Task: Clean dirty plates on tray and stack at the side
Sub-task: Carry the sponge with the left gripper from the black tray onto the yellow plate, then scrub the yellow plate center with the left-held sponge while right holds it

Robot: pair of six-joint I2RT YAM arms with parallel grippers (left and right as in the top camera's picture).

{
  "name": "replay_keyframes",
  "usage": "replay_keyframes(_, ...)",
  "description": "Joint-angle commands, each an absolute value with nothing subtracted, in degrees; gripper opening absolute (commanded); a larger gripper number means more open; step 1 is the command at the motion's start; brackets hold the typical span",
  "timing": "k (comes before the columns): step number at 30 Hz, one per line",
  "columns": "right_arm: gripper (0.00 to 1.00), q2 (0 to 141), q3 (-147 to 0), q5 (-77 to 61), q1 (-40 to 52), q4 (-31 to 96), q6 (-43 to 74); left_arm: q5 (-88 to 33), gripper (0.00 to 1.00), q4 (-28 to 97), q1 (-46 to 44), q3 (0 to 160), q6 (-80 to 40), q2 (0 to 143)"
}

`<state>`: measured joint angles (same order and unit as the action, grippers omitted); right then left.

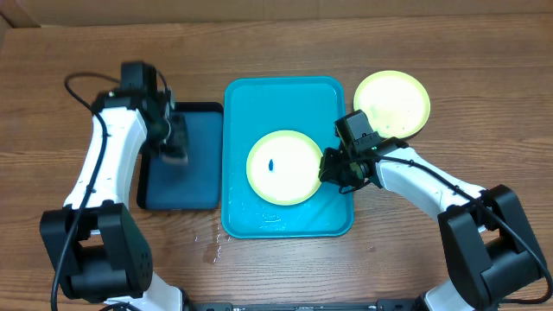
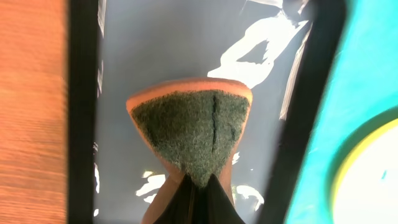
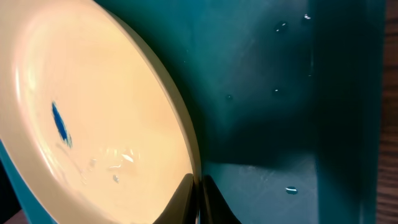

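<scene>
A plate with a yellow-green rim and a small blue smudge lies on the turquoise tray. My right gripper is shut on its right rim; the right wrist view shows the fingers pinching the plate's edge, with the blue smudge and water drops on it. Another plate lies on the table right of the tray; I cannot tell if more lie under it. My left gripper is over the dark navy tray, shut on a sponge with a green scouring face and orange body.
The navy tray is wet and shiny under the sponge. Water drops lie on the wooden table in front of the turquoise tray. The turquoise tray's rim shows at the right of the left wrist view.
</scene>
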<state>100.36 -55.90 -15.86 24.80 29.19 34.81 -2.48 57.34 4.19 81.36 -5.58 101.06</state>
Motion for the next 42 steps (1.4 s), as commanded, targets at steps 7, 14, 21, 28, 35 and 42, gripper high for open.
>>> replay_keyframes(7, 0.04, 100.4, -55.7, -18.3, 25.8, 29.0, 36.3, -11.9, 0.04, 58.0, -8.3, 86.7, -9.7, 100.0)
replay_keyframes(14, 0.04, 100.4, -55.7, -15.7, 28.2, 28.2, 37.1, -11.9, 0.04, 53.5, -19.2, 81.7, -15.7, 100.2)
replay_keyframes(21, 0.05, 101.1, -55.7, -12.9, 30.8, 27.0, 39.3, -8.8, 0.04, 49.3, -23.4, 76.1, -18.3, 100.4)
replay_keyframes(28, 0.08, 101.4, -55.7, -13.1, 32.9, 26.2, 39.3, -8.9, 0.04, 50.5, -22.4, 76.1, -18.3, 100.4)
replay_keyframes(35, 0.08, 101.4, -55.7, -12.9, 32.9, 26.1, 39.2, -8.8, 0.04, 52.0, -21.7, 76.1, -18.2, 100.4)
replay_keyframes(42, 0.28, 101.4, -55.7, -12.4, 32.9, 25.6, 38.8, -8.4, 0.04, 51.6, -21.7, 76.1, -18.2, 100.4)
